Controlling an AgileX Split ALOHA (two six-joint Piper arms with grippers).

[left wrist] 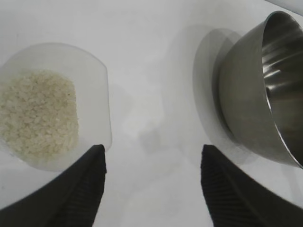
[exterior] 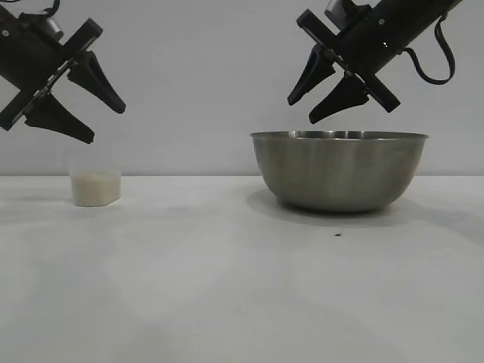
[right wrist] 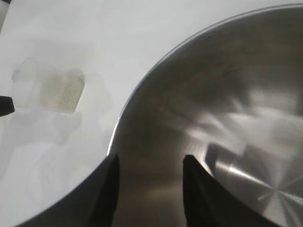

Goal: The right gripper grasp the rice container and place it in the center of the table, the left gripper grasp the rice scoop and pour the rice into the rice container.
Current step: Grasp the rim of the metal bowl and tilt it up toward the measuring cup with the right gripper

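Exterior view: left gripper [exterior: 108,124] hangs in air above cup [exterior: 95,187], fingers spread, holding nothing. Cup with rice [exterior: 95,184] stands on table [exterior: 227,287] at left. Right gripper [exterior: 305,110] hovers just over left rim of steel bowl [exterior: 339,170], fingers partly apart, empty. Bowl sits on table right of centre, well apart from cup.

Left wrist view: two black fingers [left wrist: 85,189] apart, bare table between; cup beside one, bowl beside other.

Right wrist view: fingers [right wrist: 106,189] apart over bowl's opening, no contact visible; cup farther off.
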